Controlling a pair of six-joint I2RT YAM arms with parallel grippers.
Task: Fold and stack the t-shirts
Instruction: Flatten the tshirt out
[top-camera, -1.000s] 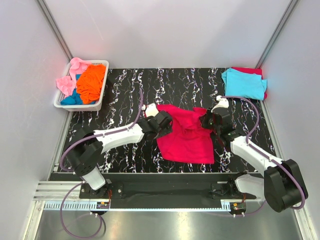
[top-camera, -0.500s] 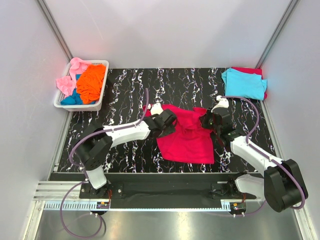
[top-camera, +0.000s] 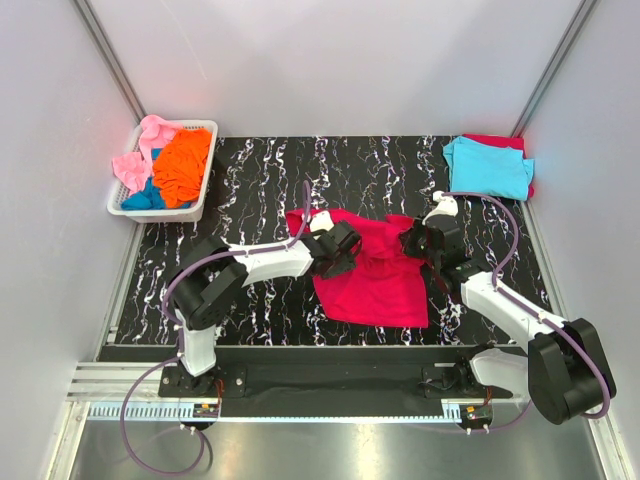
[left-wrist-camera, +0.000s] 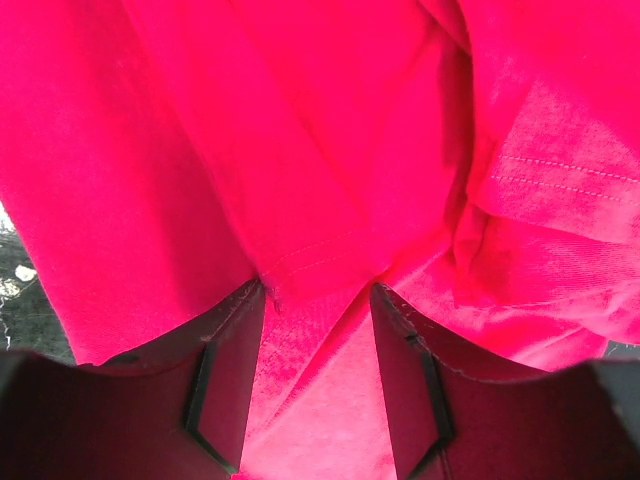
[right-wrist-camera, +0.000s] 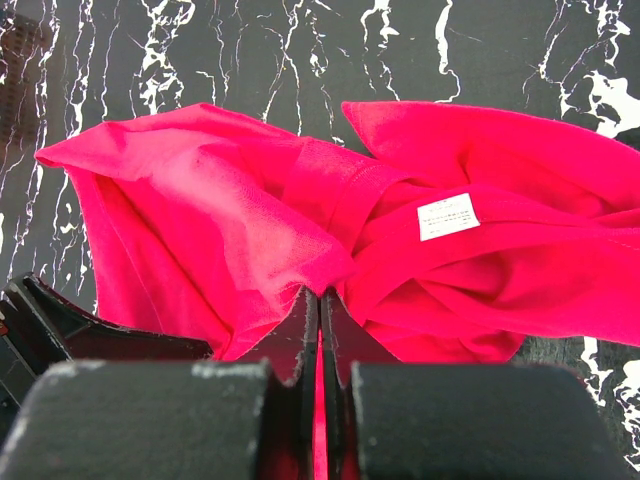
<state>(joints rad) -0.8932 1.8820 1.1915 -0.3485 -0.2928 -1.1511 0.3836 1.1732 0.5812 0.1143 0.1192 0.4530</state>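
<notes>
The large crimson-red t-shirt (top-camera: 375, 280) lies rumpled in the middle of the black marbled table. My left gripper (top-camera: 343, 250) is over its upper left part. In the left wrist view the left gripper (left-wrist-camera: 318, 295) is open, its fingers (left-wrist-camera: 232, 370) straddling a hemmed fold of the shirt (left-wrist-camera: 300, 150). My right gripper (top-camera: 414, 241) is at the shirt's upper right. In the right wrist view the right gripper (right-wrist-camera: 320, 293) is shut on a bunch of the shirt (right-wrist-camera: 250, 230), near its white label (right-wrist-camera: 447, 216). A folded cyan t-shirt (top-camera: 488, 165) lies on a red one (top-camera: 497, 141) at the back right.
A white slotted basket (top-camera: 203, 190) stands at the back left, holding an orange t-shirt (top-camera: 183, 165), a pink one (top-camera: 140, 152) and a blue one (top-camera: 141, 197). Grey walls close in the table on three sides.
My left arm has reached further right onto the crimson-red shirt and its jaws have narrowed around a fold. The right arm and its grip have not moved.
</notes>
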